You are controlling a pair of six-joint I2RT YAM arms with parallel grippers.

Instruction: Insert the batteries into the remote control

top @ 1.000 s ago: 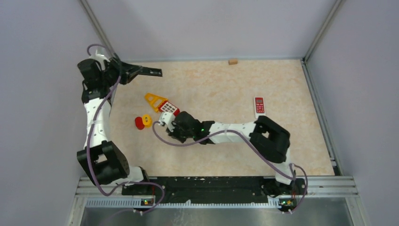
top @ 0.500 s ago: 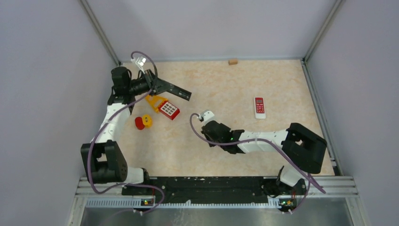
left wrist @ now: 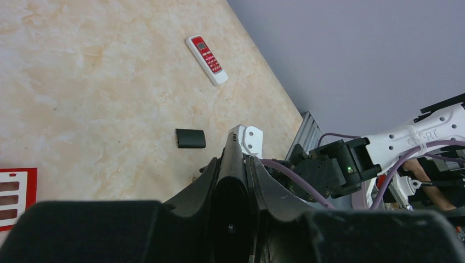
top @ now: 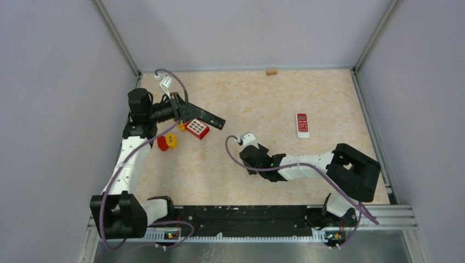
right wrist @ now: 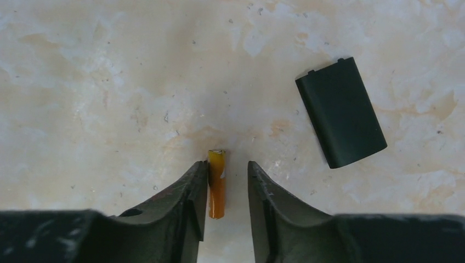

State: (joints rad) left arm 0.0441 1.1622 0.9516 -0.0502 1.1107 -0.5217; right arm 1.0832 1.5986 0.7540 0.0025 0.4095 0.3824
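The marbled surface [top: 263,98] carries a red remote [top: 302,125], a black cover [right wrist: 340,112], and seemingly a small amber battery [right wrist: 216,183].

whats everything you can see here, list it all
battery: 1 seen, amber, on the table between the right fingers
battery cover: 1, black, flat on the table beside the battery
remotes: 2, one red and white, right part of the table, one black, in the left gripper
keypad: 1, red with white buttons, left part, beside the left gripper
round pieces: 2, one red, one yellow, touching, left part
block: 1, tan, far edge
table: 1, beige marbled
left gripper: black, shut on the black remote, over the left part
right gripper: black, open around the battery
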